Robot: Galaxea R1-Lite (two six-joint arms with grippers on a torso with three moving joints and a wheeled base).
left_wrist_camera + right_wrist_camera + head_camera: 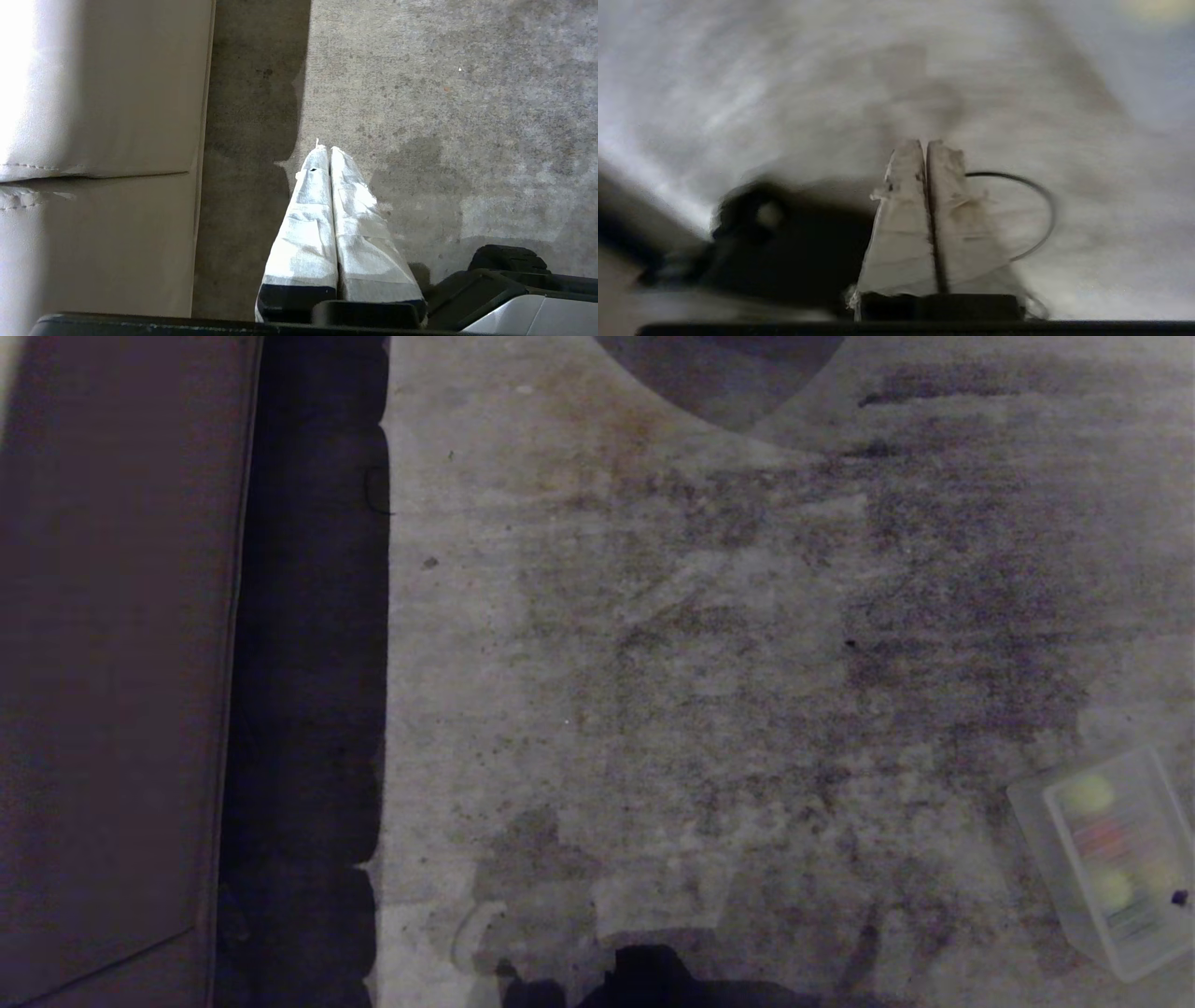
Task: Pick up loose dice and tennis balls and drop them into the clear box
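Observation:
The clear box (1034, 829) lies on the floor at the lower right of the head view. Through its wall I make out two yellow-green tennis balls (1089, 793) (1111, 889) and a red die (1102, 838) between them; a paler yellowish shape beside them is too faint to name. No loose dice or balls show on the floor. Neither arm is in the head view. My left gripper (327, 148) is shut and empty, hanging over bare floor. My right gripper (924, 142) is shut on nothing, with the floor behind it blurred.
A beige upholstered seat (112, 663) runs down the left, with a dark shadowed strip (308, 709) along its foot. A dark round shape (719, 373) sits at the far edge. My base (644, 980) shows near. A thin black cable (1045, 205) loops beside the right fingers.

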